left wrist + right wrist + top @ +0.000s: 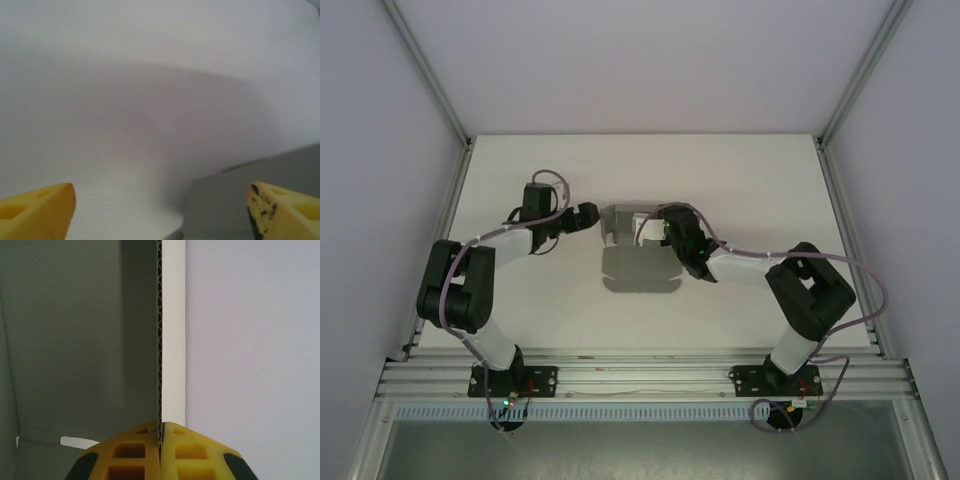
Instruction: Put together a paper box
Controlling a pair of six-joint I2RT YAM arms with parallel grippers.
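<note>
Two arms flank the paper box (640, 270) on the counter (750, 180): right jaws clench a raised wall (160, 340), left jaws hang spread beside it. Wall-folding seems underway; next, the left should fold up the adjoining panel (235, 200).

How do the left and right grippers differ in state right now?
The left gripper is open, its fingers wide apart and gripping nothing; the right gripper is shut on a card panel of the paper box, seen edge-on. Both have yellow fingers.
</note>
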